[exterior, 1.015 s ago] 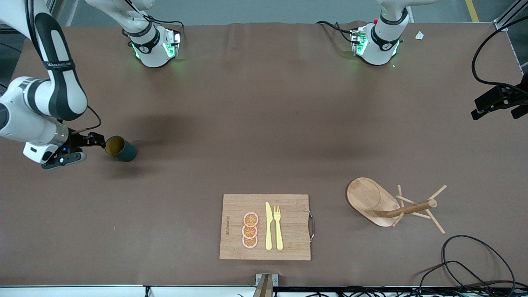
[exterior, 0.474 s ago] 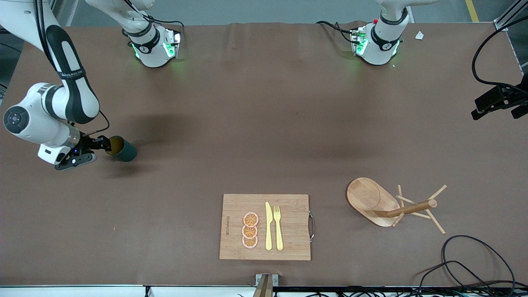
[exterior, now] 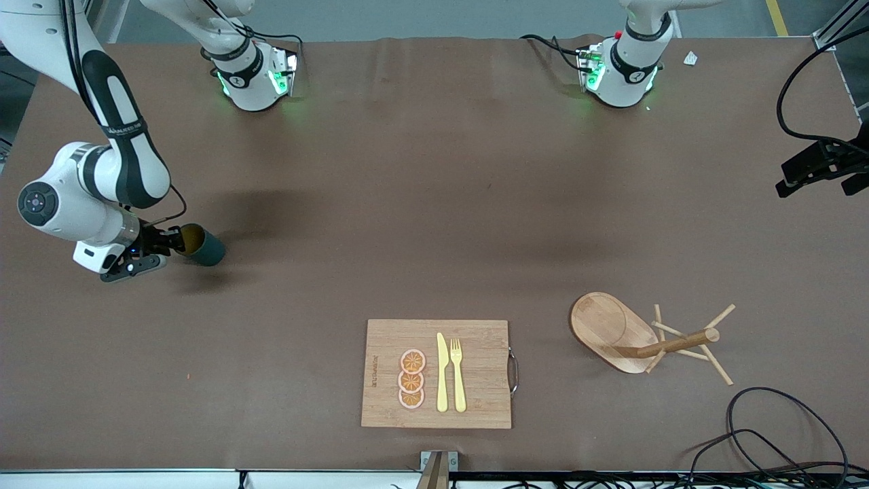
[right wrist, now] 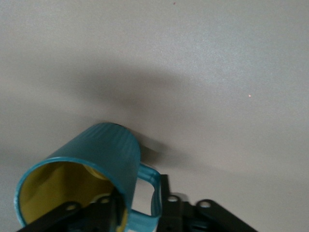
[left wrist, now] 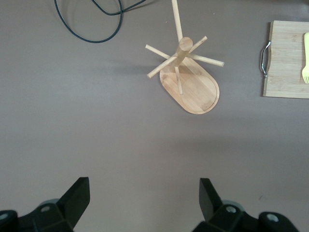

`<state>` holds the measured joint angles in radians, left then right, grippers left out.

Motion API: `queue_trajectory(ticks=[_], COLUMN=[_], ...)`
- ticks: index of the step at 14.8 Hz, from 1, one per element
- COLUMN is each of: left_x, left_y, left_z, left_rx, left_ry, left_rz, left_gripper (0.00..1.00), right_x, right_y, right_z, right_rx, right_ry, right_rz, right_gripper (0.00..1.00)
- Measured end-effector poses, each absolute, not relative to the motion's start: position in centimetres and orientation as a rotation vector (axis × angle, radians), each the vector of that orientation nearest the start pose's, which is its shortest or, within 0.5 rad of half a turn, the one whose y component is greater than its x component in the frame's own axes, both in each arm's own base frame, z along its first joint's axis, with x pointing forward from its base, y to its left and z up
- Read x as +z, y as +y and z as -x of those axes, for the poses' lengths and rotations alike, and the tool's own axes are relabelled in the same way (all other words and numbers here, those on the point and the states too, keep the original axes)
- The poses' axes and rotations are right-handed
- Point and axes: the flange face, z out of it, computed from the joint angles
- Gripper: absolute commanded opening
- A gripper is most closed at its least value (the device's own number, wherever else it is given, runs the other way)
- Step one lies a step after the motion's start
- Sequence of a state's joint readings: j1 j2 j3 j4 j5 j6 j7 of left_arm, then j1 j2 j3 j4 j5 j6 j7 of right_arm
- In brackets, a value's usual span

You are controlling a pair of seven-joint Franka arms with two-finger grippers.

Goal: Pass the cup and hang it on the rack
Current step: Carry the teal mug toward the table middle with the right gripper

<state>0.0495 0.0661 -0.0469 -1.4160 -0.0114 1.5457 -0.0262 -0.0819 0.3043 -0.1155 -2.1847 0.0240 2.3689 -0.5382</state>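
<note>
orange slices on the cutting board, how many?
3. The orange slices lie in a column on the cutting board, beside the yellow knife on the side toward the right arm's end. None looks hidden.

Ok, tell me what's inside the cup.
The cup shows a yellow inside, and one finger of the right hand reaches in at the rim beside the handle. Its bottom is hidden from view.

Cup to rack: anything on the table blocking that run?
Nothing visible does. The cup sits at the right arm's end with the right gripper closing on its rim. The rack stands at the left arm's end. The cutting board lies nearer the front camera, off the line. The left gripper hangs open high up, off to one side of the rack.
</note>
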Motion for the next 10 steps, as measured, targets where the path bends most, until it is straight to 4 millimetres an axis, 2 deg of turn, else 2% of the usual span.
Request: queue_trajectory(ticks=[4,6,8,10], left_x=[65.8,65.8,65.8,65.8], left_y=[0.1,0.2,0.2,0.2], left_z=[-57.3,-57.3,-57.3,-57.3], left_rx=[-0.100,-0.100,-0.100,-0.100], left_ry=[-0.045,-0.045,-0.046,-0.047], left_rz=[3.155,3.155,3.155,3.155], left_gripper=[1.00,1.00,1.00,1.00], right_x=[24.5,25.4,27.2,29.1], right_y=[-9.3,-7.4,-3.7,1.9], right_z=[-54.0,-54.5,-55.1,-55.2], right_rx=[0.208,0.233,0.258,0.264], right_ry=[-0.523,-0.481,-0.382,-0.269], right_rz=[3.047,3.032,3.049,3.078], right_gripper=[0.00,0.00,0.00,0.00])
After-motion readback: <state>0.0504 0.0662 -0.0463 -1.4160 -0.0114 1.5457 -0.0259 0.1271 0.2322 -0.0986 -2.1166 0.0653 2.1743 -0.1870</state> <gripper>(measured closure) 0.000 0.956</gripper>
